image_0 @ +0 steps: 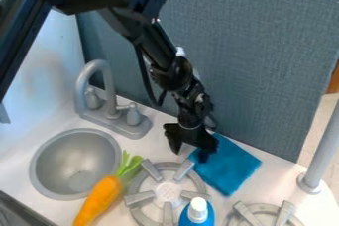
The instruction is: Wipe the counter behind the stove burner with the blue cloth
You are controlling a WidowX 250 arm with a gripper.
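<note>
Camera view: one grey-blue panel (271, 46) runs from the top to the right edge, behind one black arm (155, 41) from the upper left, whose one gripper (191, 150) hangs just right of centre with its two fingers spread apart. One round sink (76, 163) is at lower left, one faucet (112, 106) with two handles above it, and two burners (167, 194) at the bottom. One blue cloth (228, 165) lies right of centre, partly beneath the gripper, one carrot (101, 200) between sink and left burner, and one white-capped bottle (197, 215) at the bottom edge.
</note>
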